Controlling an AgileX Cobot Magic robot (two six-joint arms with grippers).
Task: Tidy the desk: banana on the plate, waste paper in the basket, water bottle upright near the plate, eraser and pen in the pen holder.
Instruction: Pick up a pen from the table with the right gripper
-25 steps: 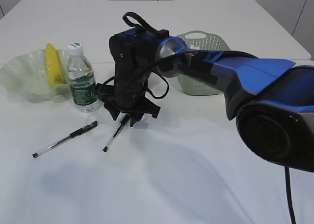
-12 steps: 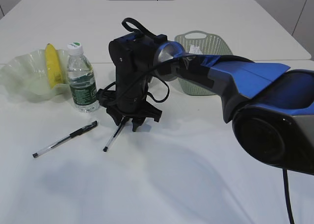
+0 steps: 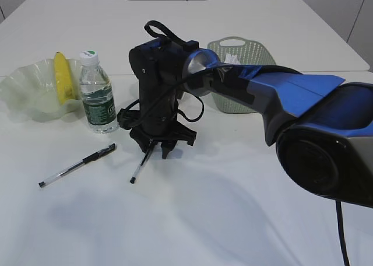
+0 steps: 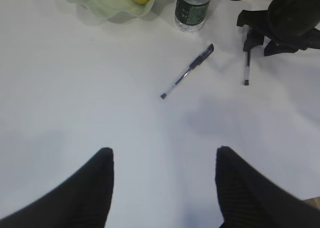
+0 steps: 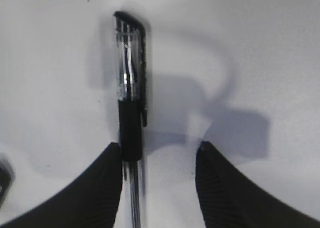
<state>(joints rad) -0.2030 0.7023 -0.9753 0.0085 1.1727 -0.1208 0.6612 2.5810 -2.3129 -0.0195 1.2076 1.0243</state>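
black right gripper [image 3: 156,150] open astride a pen [image 3: 141,164] on the desk [image 3: 233,207]

My right arm [image 3: 291,97] has blue-and-black shells, a silver joint, looped black cables, and ribbed black fingers [image 5: 225,188].

The right claw [image 3: 158,150] sits lower and farther from the water bottle [image 3: 97,93], and the pen [image 3: 141,163] under it is shifted along.
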